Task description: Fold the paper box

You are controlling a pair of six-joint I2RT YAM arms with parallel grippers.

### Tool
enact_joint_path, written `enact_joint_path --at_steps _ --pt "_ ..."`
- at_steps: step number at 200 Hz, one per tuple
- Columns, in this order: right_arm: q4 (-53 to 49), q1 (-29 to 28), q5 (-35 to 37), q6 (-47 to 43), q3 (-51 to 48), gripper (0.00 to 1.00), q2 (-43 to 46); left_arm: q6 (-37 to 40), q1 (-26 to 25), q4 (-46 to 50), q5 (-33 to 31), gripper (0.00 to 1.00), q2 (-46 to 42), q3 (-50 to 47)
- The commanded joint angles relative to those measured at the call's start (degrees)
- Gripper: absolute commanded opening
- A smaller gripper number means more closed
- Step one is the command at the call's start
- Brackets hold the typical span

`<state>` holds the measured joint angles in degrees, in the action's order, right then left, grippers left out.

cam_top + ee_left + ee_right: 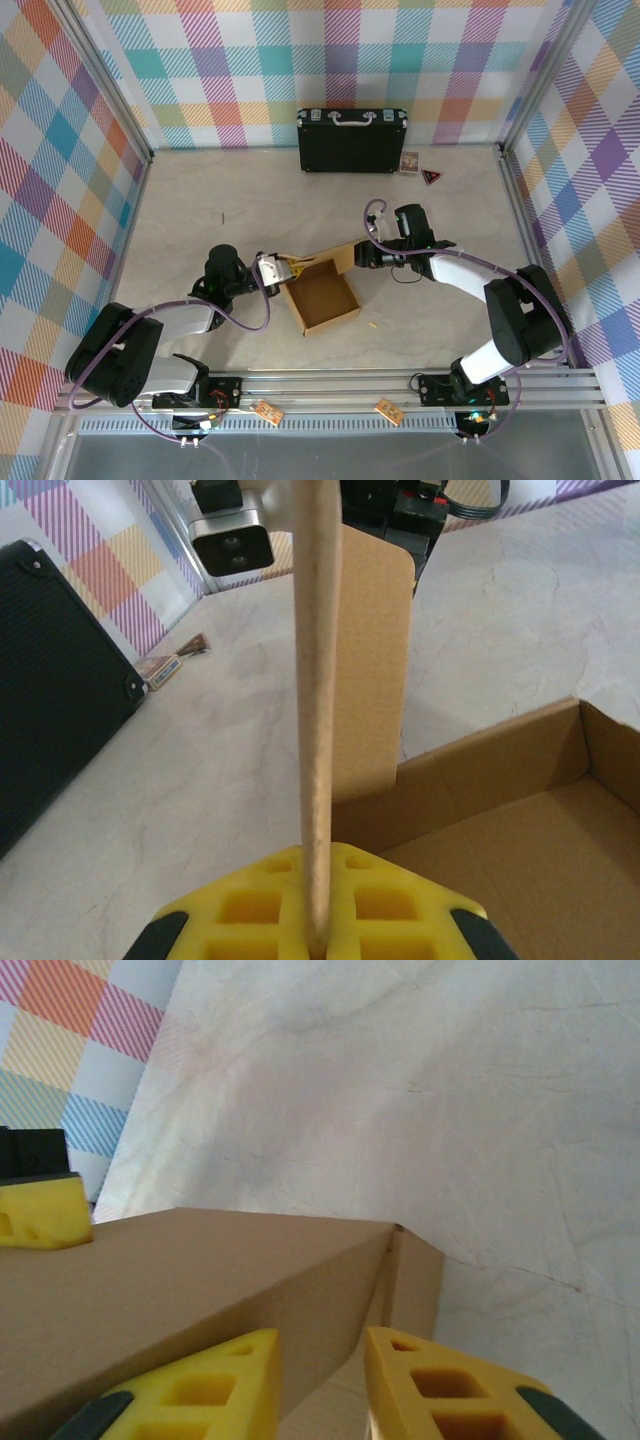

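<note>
The paper box [325, 298] is brown cardboard, a shallow open tray in the middle of the table with its lid flap [315, 258] raised along the back edge. My left gripper [278, 268] is shut on the flap's left end. In the left wrist view the flap's edge [318, 680] runs up from between the yellow fingers [250, 910], and the box's inside [520, 860] lies to the right. My right gripper [362, 255] sits at the flap's right end. Its jaws [320, 1345] stand apart around the folded cardboard [200, 1270], with a gap beside the right finger [430, 1380].
A black hard case [352, 140] with a silver handle stands against the back wall, also at the left in the left wrist view [50, 680]. A small card [409, 162] and a red triangle [431, 177] lie beside it. Plaid walls enclose the table.
</note>
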<state>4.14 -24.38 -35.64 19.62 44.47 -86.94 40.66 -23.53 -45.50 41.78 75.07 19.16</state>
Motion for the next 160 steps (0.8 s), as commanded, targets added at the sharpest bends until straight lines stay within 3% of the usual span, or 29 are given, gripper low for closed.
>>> enact_joint_path --at_steps 1,26,75,103,131,160 --pt "-3.61 -0.02 2.24 -2.93 1.36 0.33 2.66 4.74 -1.47 6.49 -1.26 0.0 -0.46 -0.13" --pt "-9.4 1.35 8.79 -4.99 3.28 0.46 5.51 5.29 -1.65 7.0 -1.35 0.0 0.23 0.14" --pt "-11.46 2.41 19.26 -17.54 2.44 0.59 20.18 5.65 -1.69 7.17 -0.91 0.0 1.05 0.45" --pt "-7.47 1.95 8.58 -29.53 1.96 0.65 29.15 5.74 -1.61 7.22 -0.75 0.0 1.06 0.44" --pt "-10.11 -0.89 -10.41 -46.23 3.09 0.72 31.52 5.96 -1.67 7.55 -0.48 0.0 1.22 0.62" --pt "-26.23 -6.31 -8.51 -65.06 11.84 0.76 28.45 6.09 -1.63 7.95 -0.66 0.0 1.32 0.73"
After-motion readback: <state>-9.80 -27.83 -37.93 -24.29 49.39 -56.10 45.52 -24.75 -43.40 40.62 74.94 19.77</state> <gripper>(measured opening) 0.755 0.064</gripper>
